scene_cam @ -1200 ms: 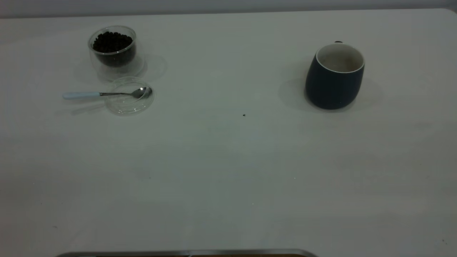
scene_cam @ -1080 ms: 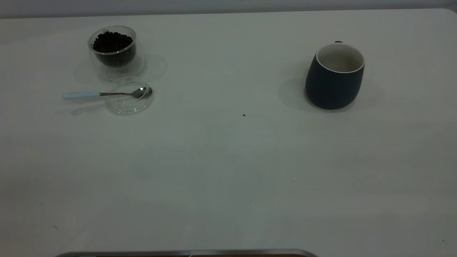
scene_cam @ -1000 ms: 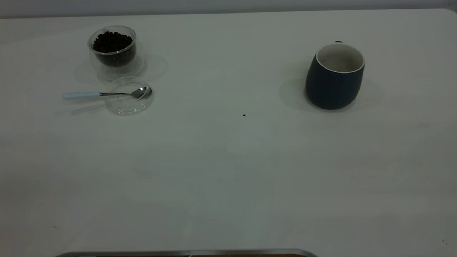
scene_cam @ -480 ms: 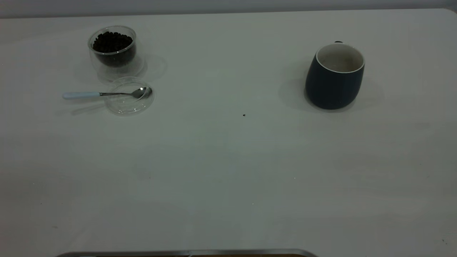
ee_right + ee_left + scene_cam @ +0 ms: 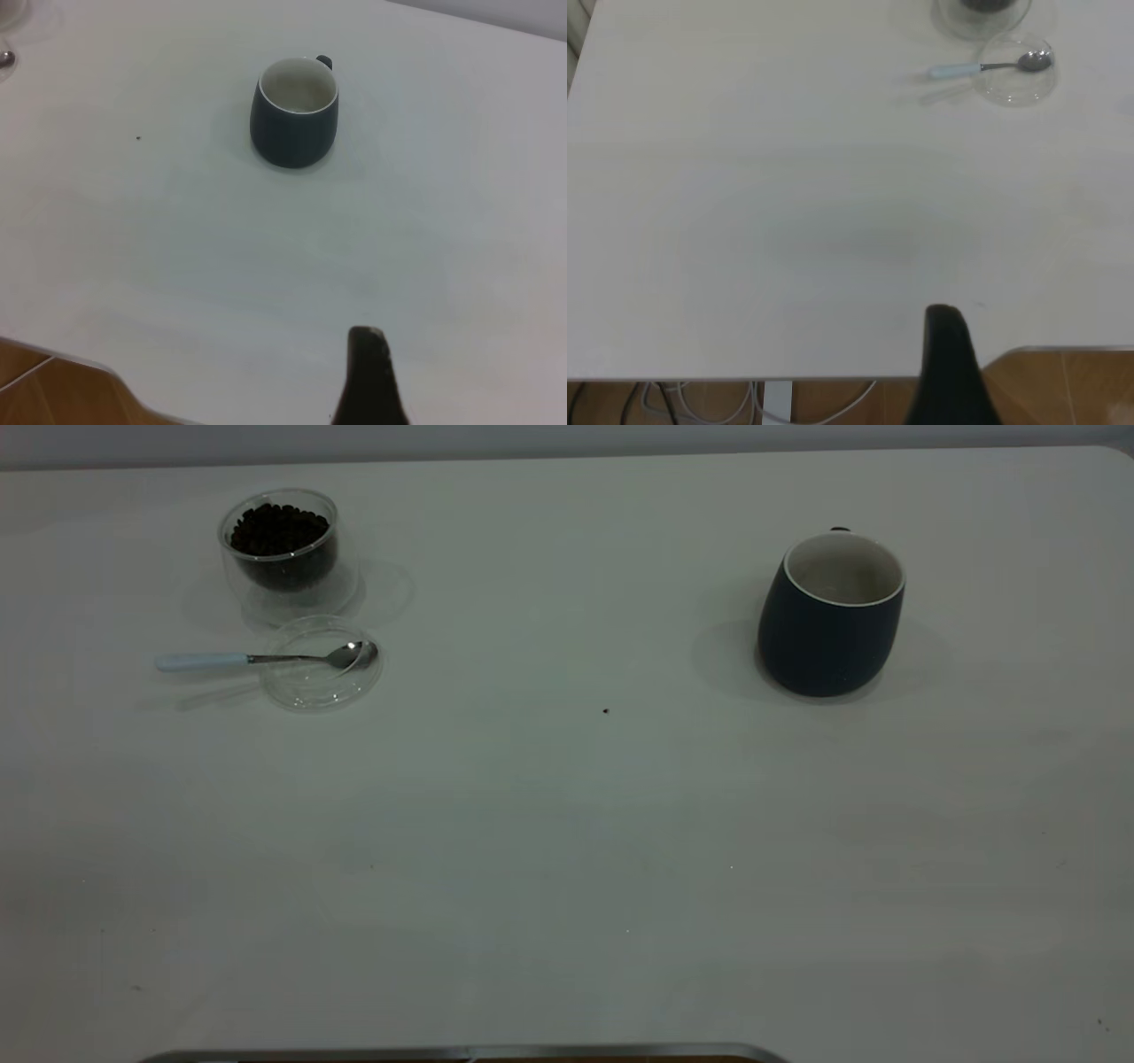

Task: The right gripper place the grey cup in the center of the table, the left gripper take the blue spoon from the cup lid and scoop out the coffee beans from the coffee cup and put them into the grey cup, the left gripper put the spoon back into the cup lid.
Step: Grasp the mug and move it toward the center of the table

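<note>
Nothing picked up, arms hanging back at the near table edge

White table (image 5: 567, 824), grey cup (image 5: 830, 615) upright far right, coffee cup (image 5: 282, 549) of coffee beans (image 5: 279, 530) far left, blue spoon (image 5: 266, 659) bowl in cup lid (image 5: 321, 677). Left gripper (image 5: 950, 367), right gripper (image 5: 368, 376): can't tell finger state.

I can see only a small bit of my left hand (image 5: 950, 367): one black finger, wide low down, thin and round at the tip. My right hand (image 5: 368, 376) shows the same black finger.
</note>
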Available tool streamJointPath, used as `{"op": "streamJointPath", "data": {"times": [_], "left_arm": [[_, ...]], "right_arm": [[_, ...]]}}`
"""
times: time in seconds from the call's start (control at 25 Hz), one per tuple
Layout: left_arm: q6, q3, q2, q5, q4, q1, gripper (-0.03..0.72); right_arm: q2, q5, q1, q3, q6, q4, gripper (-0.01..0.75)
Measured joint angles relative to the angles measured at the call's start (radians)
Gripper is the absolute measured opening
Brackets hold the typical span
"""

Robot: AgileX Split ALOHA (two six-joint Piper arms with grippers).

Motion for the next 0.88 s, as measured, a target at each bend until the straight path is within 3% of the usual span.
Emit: {"op": "streamJointPath", "data": {"times": [0.64, 0.88], "left_arm": [[0.000, 0.000, 0.000, 0.000, 0.000, 0.000, 0.590], [0.000, 0.000, 0.000, 0.000, 0.000, 0.000, 0.590]], "right_arm": [[0.006, -0.066, 0.000, -0.001, 0.194, -0.095, 0.590], [0.274, -0.118, 0.000, -0.106, 0.168, -0.123, 0.590]]}}
